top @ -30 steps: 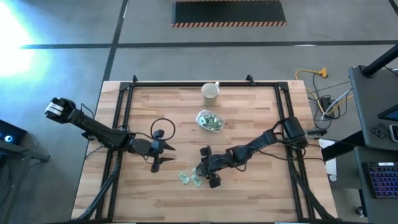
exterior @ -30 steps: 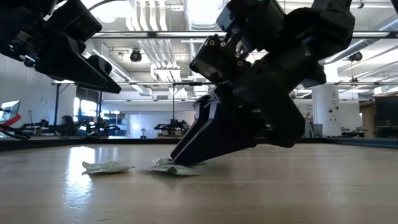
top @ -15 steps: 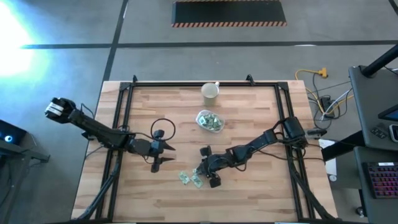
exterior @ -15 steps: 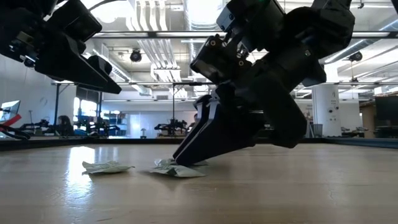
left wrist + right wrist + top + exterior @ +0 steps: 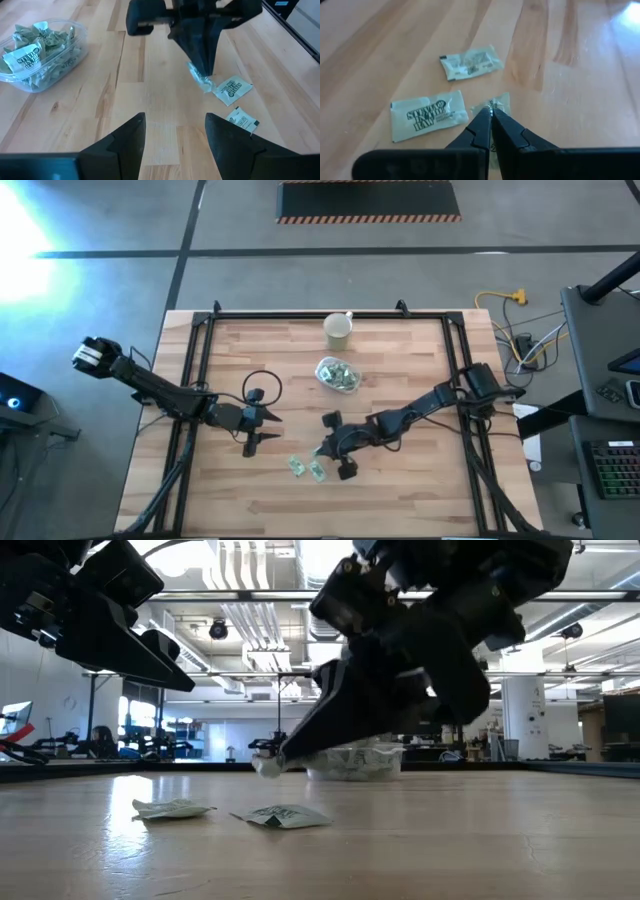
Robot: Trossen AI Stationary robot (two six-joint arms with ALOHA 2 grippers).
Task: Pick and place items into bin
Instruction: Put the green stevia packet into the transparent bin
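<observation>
My right gripper hangs over the table's near middle, shut on one small pale-green-and-white packet, raised off the wood. Two more packets lie flat on the table just below it, also seen in the right wrist view. The clear bin, holding several packets, stands farther back at the middle. My left gripper hovers open to the left of the packets, with nothing between its fingers. My right gripper pinches the packet by one end between its two fingertips. The fingers slant down from the table's right side. The packet sticks out past the tips, crumpled, lifted clear of the table.
A pale cream cup with a handle stands at the far middle, behind the bin. Black frame rails run along the table's left, right and far sides. Bare wood lies near the front edge.
My right gripper has shut on one packet of the small cluster and risen with it, so the packet is now lifted clear of the table. The other two packets stay where they were.
</observation>
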